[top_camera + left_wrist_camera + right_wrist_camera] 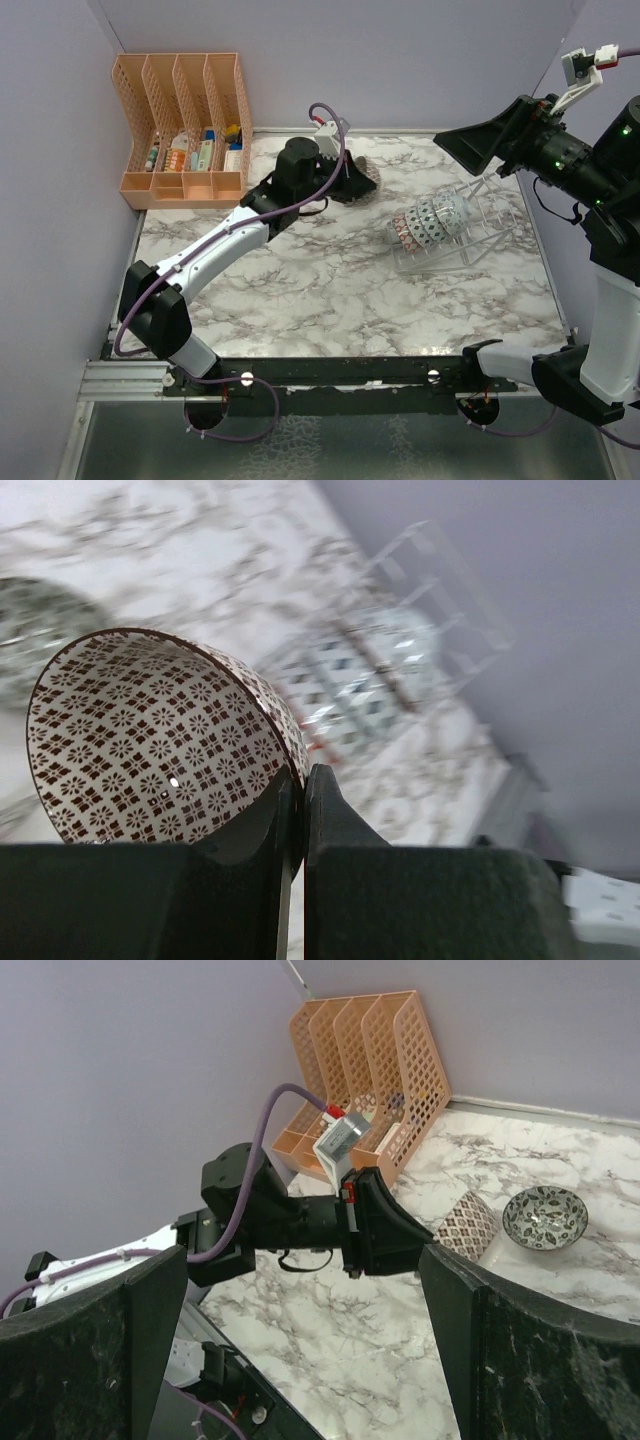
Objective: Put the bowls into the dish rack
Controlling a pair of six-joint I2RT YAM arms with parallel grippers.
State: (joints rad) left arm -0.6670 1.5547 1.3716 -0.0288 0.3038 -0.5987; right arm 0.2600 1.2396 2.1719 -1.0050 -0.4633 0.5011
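**Item:** held bowl (160,740), small, round, red-brown lattice print inside, dark rim.

**Location:** was raised off the table (300,290) at its far middle, tipped on edge with the mouth facing the left wrist cam. The dish rack (492,212) lay well apart to the right.

**Handling (est.):** ceramic, so stiff and prob. light, but brittle; would chip if knocked against the prongs. Glaze looked slick, so a thin pinch could let it swing or slip. Best hold is across the rim wall, one finger inside and one outside, as it was here.

**Tool 1:** left gripper (302,790). Jaws were closed to a narrow slit and pinched the bowl's rim at its lower right edge. Touched nothing else.

**Tool 2:** right gripper (455,148). Fingers were spread wide with nothing between them. It hung high over the rack's far side, touching nothing.

**Other stock:**
- Racked bowls (425,222) were a tight row standing on edge at the rack's left end; exact count not readable.
- One loose bowl (545,1217), dark grey print, sat upright on the table just beside the held one.

**Est. remaining:** held bowl plus loose bowl not yet racked.
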